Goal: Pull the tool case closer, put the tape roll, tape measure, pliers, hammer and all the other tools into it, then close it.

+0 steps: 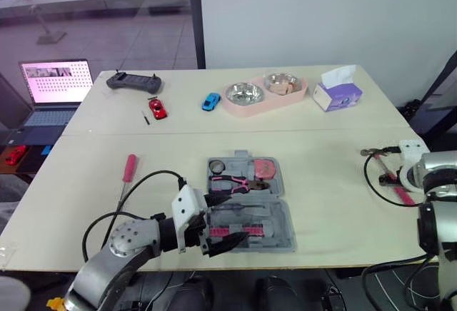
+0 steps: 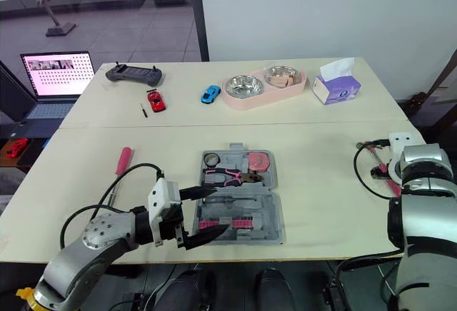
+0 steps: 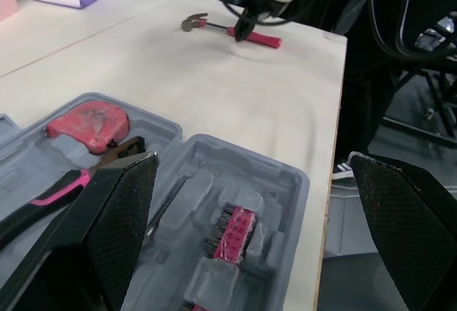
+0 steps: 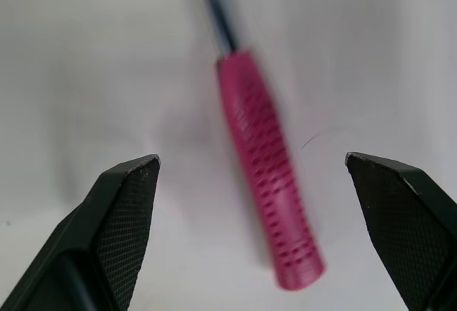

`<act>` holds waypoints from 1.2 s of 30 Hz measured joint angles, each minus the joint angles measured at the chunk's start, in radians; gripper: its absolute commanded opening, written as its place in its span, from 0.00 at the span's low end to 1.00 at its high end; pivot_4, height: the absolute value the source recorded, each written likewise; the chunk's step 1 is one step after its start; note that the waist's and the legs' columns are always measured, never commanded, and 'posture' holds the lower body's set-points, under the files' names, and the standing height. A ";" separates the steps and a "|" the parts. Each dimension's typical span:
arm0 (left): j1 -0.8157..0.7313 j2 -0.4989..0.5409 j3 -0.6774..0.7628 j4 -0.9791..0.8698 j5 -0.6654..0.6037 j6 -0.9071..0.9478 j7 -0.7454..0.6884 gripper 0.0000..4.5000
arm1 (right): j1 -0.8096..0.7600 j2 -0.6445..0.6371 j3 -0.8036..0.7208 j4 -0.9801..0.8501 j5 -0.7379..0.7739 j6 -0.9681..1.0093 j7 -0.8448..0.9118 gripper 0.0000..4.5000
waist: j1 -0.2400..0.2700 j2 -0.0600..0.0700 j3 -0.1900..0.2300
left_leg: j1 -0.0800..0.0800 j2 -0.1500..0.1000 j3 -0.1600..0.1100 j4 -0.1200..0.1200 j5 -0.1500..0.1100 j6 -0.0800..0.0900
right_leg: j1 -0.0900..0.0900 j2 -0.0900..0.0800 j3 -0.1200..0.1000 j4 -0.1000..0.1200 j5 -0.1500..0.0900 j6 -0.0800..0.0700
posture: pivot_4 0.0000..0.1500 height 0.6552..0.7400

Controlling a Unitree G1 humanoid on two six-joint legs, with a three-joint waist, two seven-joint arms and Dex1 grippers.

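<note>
Plainly, in the left eye view the hammer [image 1: 403,194] is lying at three o'clock from the tool case [image 1: 282,218] and the open left gripper [image 1: 235,216], head toward ten o'clock, while in the right wrist view its handle is sitting centred under the wide-open right gripper [image 4: 251,160].

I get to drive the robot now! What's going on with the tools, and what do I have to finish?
Left end effector: open, holding nothing, at the front left edge of the open tool case.
Right end effector: open, over the pink handle of the hammer, which lies on the table at the robot's right. It is not gripping it yet.
Done: the tape roll, tape measure and pliers are in the case, which sits near the front edge.
Left to do: put in the hammer and the pink-handled screwdriver, which lies on the table left of the case. Then close the case.
</note>
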 measured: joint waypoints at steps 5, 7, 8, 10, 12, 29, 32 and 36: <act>0.001 0.000 0.001 0.000 0.004 0.000 0.012 1.00 | -0.001 -0.001 -0.038 0.023 0.004 -0.009 -0.027 0.99 | 0.001 0.000 0.000 | 0.000 0.000 0.000 0.000 0.000 0.000 | 0.001 0.000 0.000 0.000 0.000 0.000 | 1.00 1.00; 0.004 0.000 0.001 0.000 0.004 0.001 0.018 1.00 | -0.002 -0.001 -0.056 0.029 0.010 -0.011 -0.038 0.99 | 0.000 0.000 0.000 | 0.000 0.000 0.000 0.001 0.000 0.000 | 0.001 0.000 0.000 0.000 0.000 -0.001 | 1.00 1.00; 0.006 0.000 0.001 -0.001 0.004 0.001 0.021 1.00 | -0.002 -0.001 -0.064 0.032 0.012 -0.012 -0.042 0.99 | 0.000 0.000 0.000 | 0.000 0.000 0.000 0.001 0.000 0.000 | 0.001 0.000 0.000 0.000 -0.001 -0.001 | 1.00 1.00; 0.016 0.000 0.002 -0.002 0.004 0.001 0.027 1.00 | -0.002 -0.001 -0.080 0.037 0.018 -0.012 -0.051 0.94 | 0.000 0.000 0.000 | 0.001 0.000 0.000 0.001 0.000 0.000 | 0.001 0.000 0.000 0.000 -0.001 -0.001 | 1.00 1.00; 0.022 0.001 0.002 -0.002 0.004 0.001 0.030 1.00 | -0.001 -0.001 -0.095 0.040 0.020 -0.011 -0.055 0.80 | 0.001 0.000 0.000 | 0.001 0.000 0.000 0.001 0.000 0.000 | 0.001 0.000 0.000 0.000 0.000 -0.001 | 1.00 1.00; 0.016 0.011 0.008 -0.002 0.003 0.000 0.023 1.00 | -0.038 0.004 -0.098 0.044 0.015 0.027 -0.029 0.12 | -0.008 0.000 0.000 | 0.001 0.001 0.000 0.001 0.000 0.000 | 0.000 0.002 0.002 0.000 0.000 -0.002 | 1.00 1.00; 0.013 0.011 0.008 0.000 0.003 0.000 0.018 1.00 | -0.060 0.012 -0.092 0.042 0.015 0.050 0.012 0.12 | -0.007 0.000 0.000 | 0.001 0.002 0.000 0.001 0.000 0.000 | 0.000 0.003 0.002 0.000 0.000 -0.001 | 1.00 1.00; -0.013 0.011 0.010 0.018 0.003 -0.002 0.010 1.00 | -0.080 0.015 -0.076 -0.021 0.020 0.136 0.077 0.12 | -0.004 0.002 0.001 | 0.001 0.002 0.000 0.000 0.000 0.000 | 0.000 0.003 0.002 0.000 0.000 -0.001 | 1.00 1.00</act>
